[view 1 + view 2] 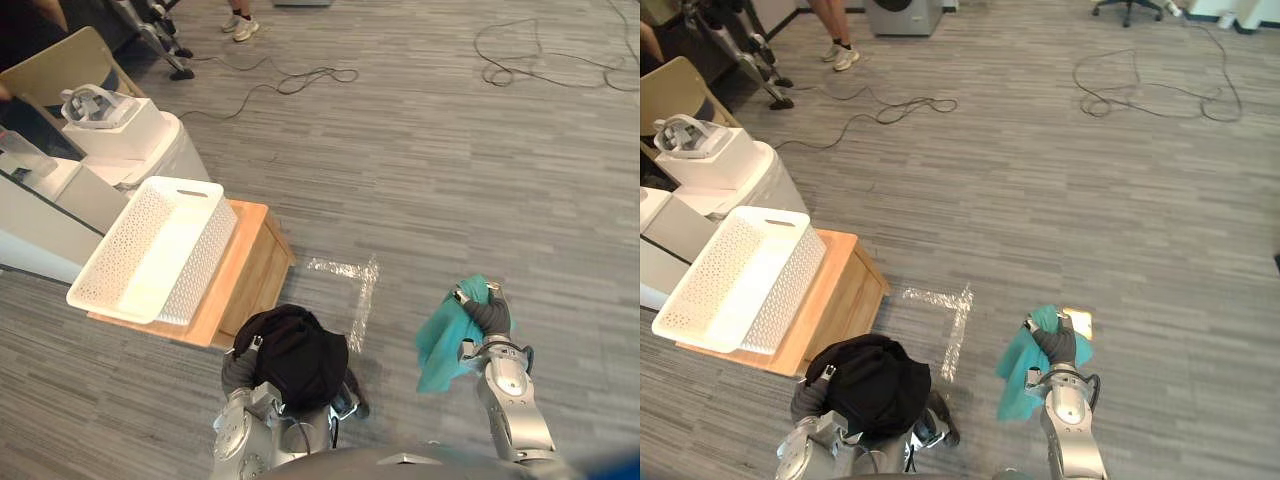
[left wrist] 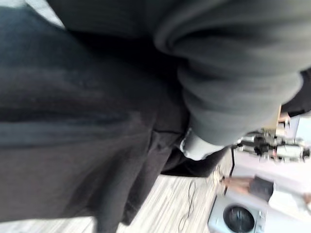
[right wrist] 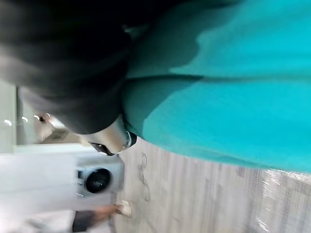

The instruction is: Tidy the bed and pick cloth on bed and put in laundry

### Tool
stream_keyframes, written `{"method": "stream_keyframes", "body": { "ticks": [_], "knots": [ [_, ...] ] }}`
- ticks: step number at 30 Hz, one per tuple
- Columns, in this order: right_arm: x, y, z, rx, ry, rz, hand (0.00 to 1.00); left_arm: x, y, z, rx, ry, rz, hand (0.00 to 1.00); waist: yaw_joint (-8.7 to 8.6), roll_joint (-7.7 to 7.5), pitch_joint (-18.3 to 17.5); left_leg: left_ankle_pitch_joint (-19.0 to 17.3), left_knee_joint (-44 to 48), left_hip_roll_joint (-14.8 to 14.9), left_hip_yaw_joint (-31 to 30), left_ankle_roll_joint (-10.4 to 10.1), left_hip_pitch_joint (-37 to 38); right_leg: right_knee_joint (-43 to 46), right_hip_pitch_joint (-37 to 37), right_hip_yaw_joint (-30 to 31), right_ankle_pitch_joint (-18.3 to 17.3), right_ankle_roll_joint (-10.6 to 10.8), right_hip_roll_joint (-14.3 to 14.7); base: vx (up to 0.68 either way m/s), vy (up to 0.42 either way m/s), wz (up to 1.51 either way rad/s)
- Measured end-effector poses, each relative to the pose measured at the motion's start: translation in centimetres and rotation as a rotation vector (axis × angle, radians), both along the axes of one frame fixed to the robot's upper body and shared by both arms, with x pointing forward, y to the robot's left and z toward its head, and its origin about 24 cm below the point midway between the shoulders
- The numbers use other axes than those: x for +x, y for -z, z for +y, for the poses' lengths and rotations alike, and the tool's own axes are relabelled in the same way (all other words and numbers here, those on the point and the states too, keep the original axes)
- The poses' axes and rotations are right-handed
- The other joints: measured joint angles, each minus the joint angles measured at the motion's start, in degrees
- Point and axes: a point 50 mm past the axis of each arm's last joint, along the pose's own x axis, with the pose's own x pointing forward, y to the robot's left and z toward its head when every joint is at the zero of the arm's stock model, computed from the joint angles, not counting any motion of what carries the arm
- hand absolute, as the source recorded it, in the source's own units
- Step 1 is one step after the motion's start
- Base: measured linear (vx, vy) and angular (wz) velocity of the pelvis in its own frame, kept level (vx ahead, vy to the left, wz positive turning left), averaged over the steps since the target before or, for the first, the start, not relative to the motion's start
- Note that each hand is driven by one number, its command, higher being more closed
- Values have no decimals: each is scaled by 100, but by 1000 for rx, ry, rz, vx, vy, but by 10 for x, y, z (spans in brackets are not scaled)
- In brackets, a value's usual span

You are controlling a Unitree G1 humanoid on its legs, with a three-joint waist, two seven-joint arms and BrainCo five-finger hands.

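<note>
Task so far: both cloths are up off the floor (image 1: 430, 150), one with each hand. The picking-up part looks done to you.
Left to do: no cloth is in the basket yet. Both need to be carried over and dropped in. You cannot judge the bed from these views.
Black cloth (image 1: 295, 350): it hangs from the left hand's fingers, low down and close to the robot. It hangs mostly on one side of the hand.
Left hand (image 1: 238, 365): most of it is in view, to the left of the black cloth. It is grasping the cloth.
Teal cloth (image 1: 440, 345): it hangs down from the right hand, in the air above the floor, on the robot's right side.
Right hand (image 1: 487, 315): it is closed on the top of the teal cloth and holds it up. The cloth droops below the hand.
Basket (image 1: 195, 265): it is white with lots of little holes. It sits on a low wooden desk (image 1: 255, 265), ahead and to the robot's left. You see nothing inside it.
Gaps: the black cloth is near the corner of the desk. The teal cloth is well apart from the basket, on the far side of the tape mark (image 1: 360, 290) on the floor.
Next move, as a guess: bring the left hand over the basket first, since it is closer, then swing the right hand across.
</note>
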Motion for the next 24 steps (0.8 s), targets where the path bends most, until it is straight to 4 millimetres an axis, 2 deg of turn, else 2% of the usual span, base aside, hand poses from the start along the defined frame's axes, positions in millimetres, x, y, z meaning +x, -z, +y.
{"method": "stream_keyframes", "body": {
  "ticks": [1,2,4,5,6,8,10,11,12,13,14,16,17,18,20,22,24],
  "knots": [
    [4,-2,3,9,-4,-12,100,-1,0,1,10,0,7,100,39,-83,-24,-123,-61,-106,-146,-69,146,608,-119,18,116,-35,-135,564,155,56],
    [6,-3,5,11,-8,-16,100,-1,1,2,11,-3,13,100,34,-98,-19,-179,-148,-170,-247,-113,290,1027,-229,39,189,-19,-233,544,155,56],
    [9,-2,10,-16,-45,-12,100,-3,1,4,16,-10,22,100,-32,-75,-49,-278,-653,-408,-647,-297,1053,3114,-727,341,88,-123,-552,534,124,59],
    [9,-2,11,-17,-47,-12,100,-3,1,5,17,-9,22,100,-40,-64,-57,-280,-678,-420,-692,-311,1093,3243,-763,353,86,-138,-566,594,43,107],
    [7,0,13,-19,-61,-5,100,-1,-1,6,60,18,22,100,-164,0,-118,-334,-938,-460,-1125,-448,1587,4727,-1408,526,18,-280,-718,550,-33,121],
    [4,2,13,-34,-63,9,100,1,-4,7,84,38,13,100,-316,20,-150,-330,-1046,-459,-1546,-499,1813,5186,-1944,630,-52,-353,-827,438,-75,141],
    [4,1,11,-51,-59,5,100,8,-8,5,117,78,-7,100,-482,58,-127,-295,-1132,-379,-2249,-557,2043,4883,-2684,824,-160,-519,-885,367,-162,153],
    [4,1,11,-51,-59,4,100,10,-9,5,120,81,-12,100,-504,69,-120,-291,-1121,-339,-2423,-563,2075,4639,-2818,885,-178,-546,-873,385,-232,136],
    [4,1,11,-52,-59,3,100,12,-10,4,120,84,-21,100,-521,126,-87,-288,-1122,-266,-2628,-568,2138,4174,-2981,999,-177,-546,-818,375,-315,143],
    [4,0,12,-49,-64,-1,100,16,-12,3,126,92,-35,100,-514,110,-93,-278,-1082,-149,-2957,-591,2163,3041,-3191,1449,-111,-464,-609,448,-396,141],
    [5,-1,12,-49,-64,-5,100,17,-12,2,133,97,-35,100,-515,104,-98,-282,-1070,-90,-3101,-660,2153,2534,-3246,1719,-34,-383,-482,375,-380,144],
    [4,-5,11,-50,-59,-26,100,21,-15,2,148,113,-48,100,-521,50,-87,-380,-1031,103,-3465,-1070,2100,1163,-3303,2714,467,-257,-136,329,-443,144],
    [1,-8,14,-37,-53,-41,100,24,-17,6,167,126,-58,100,-579,-123,-53,-566,-1026,140,-3693,-1525,2106,519,-3130,3259,1252,129,-99,414,-584,159],
    [1,-8,9,-52,-50,-40,100,23,-10,-2,132,133,-33,100,-544,147,-27,-641,-1118,470,-3819,-1708,2133,676,-3087,3027,1198,62,147,326,-454,120],
    [2,-14,12,-49,-60,-64,100,19,-7,-7,124,131,-19,100,-462,284,-4,-346,-1207,659,-3791,-1879,2166,1052,-3169,2769,949,-193,224,262,-357,59],
    [2,-16,21,-34,-92,-76,100,16,-5,-9,119,131,-9,100,-454,294,-4,-166,-1173,819,-3648,-1901,2222,1215,-3025,2454,725,-355,245,209,-294,59],
    [4,-28,33,-9,-122,-130,100,18,-7,-10,117,130,-20,100,-446,307,18,-65,-869,1005,-3496,-1788,2081,1023,-2692,2061,634,-465,254,148,-234,90]
  ]
}}
